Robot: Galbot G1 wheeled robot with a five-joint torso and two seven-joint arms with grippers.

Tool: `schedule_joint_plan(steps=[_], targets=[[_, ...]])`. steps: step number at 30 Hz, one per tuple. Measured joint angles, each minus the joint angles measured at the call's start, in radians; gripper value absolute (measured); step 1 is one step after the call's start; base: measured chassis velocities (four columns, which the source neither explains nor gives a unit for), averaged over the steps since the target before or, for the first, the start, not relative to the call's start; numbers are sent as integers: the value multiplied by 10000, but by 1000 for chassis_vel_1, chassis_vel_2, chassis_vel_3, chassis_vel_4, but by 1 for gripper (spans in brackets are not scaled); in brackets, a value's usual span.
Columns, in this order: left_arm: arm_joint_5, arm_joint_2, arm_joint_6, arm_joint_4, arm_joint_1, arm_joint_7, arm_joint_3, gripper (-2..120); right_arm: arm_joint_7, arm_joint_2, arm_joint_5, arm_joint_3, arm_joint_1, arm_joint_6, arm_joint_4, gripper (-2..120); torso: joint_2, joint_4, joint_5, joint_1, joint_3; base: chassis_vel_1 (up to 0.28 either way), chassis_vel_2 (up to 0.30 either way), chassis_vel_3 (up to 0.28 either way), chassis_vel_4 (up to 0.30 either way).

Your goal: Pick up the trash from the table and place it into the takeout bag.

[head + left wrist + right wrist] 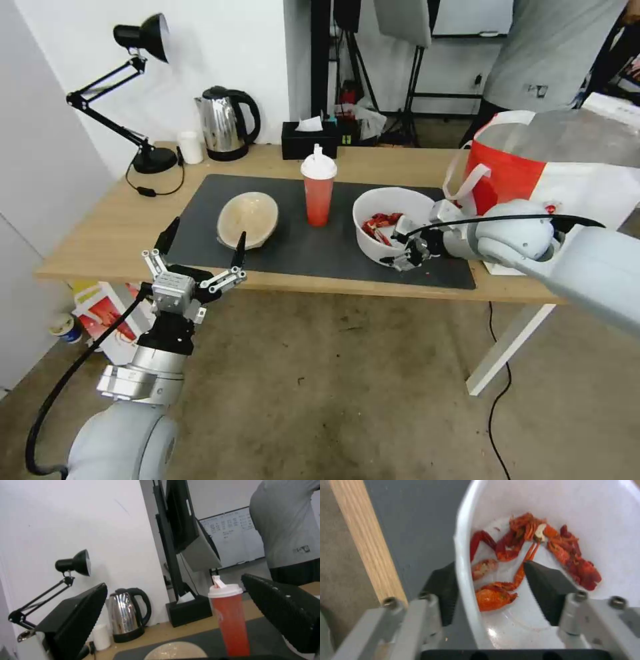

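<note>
Right hand (493,580) straddles white plastic bowl (390,223) rim, jaws not yet clamped. Thin wall: light, flexy, greasy; pinch gently. Left hand (203,250) wide, idle.

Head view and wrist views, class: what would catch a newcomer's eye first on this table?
The right gripper straddles the near rim of the white bowl, one finger outside and one inside beside the red food scraps, not yet closed. The red drink cup stands upright mid-mat, with the beige bowl to its left. The left gripper hovers open at the table's front edge; the takeout bag stands at the table's right end.
</note>
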Motion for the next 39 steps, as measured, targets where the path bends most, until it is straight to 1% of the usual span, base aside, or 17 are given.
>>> schedule_joint_plan(steps=[1, 4, 5, 6, 10, 11, 13, 20, 32, 36, 39], targets=[[0, 0, 0, 0, 0, 0, 0, 100, 0, 0, 0, 0, 0, 0, 0, 45, 0, 0, 0, 0, 0, 0, 0, 0, 0], [3, -17, 0, -33, 9, 0, 18, 100, -25, 5, 43, -12, 134, -13, 41, 31, 0, 0, 2, 0, 1, 0, 0, 0, 0], [5, -17, 0, -56, 19, 0, 10, 100, -47, 5, 63, -27, 194, -21, 55, 28, 0, 0, 1, -1, 0, 0, 0, 0, 0], [5, -17, 0, -56, 19, 0, 10, 100, -47, 5, 63, -27, 194, -21, 55, 28, 0, 0, 1, -1, 0, 0, 0, 0, 0], [5, -25, -4, -104, 48, 0, -24, 100, -99, -62, 118, -116, 306, -35, 137, 10, 0, 0, 1, -1, 0, 0, 0, 0, 0], [5, -25, -4, -104, 48, 0, -24, 100, -99, -62, 118, -116, 306, -35, 137, 10, 0, 0, 1, -1, 0, 0, 0, 0, 0], [5, -33, -10, -106, 50, 0, -18, 100, -124, -117, 131, -123, 303, -35, 188, 0, 0, 0, 2, 0, 0, 0, 0, 0, 0], [37, -64, -26, -107, 29, 0, 28, 100, -205, -267, 141, -134, 141, -42, 313, 0, 0, -1, 2, -1, -2, 0, 0, 0, 0], [41, -34, -48, -87, -19, 1, 28, 100, -357, -308, 190, -111, 87, -34, 258, 0, 0, 0, 1, -1, -2, 0, 0, 0, 0], [41, -37, -69, -53, -63, 1, 31, 100, -471, -308, 189, -119, 149, -25, 246, 0, 0, -1, 2, -1, -1, 0, 0, 0, 0], [41, -48, -78, -1, -113, 2, 70, 100, -600, -177, 196, -230, 479, -23, 253, 0, 0, -3, 3, -1, -1, 0, 0, 0, 0]])
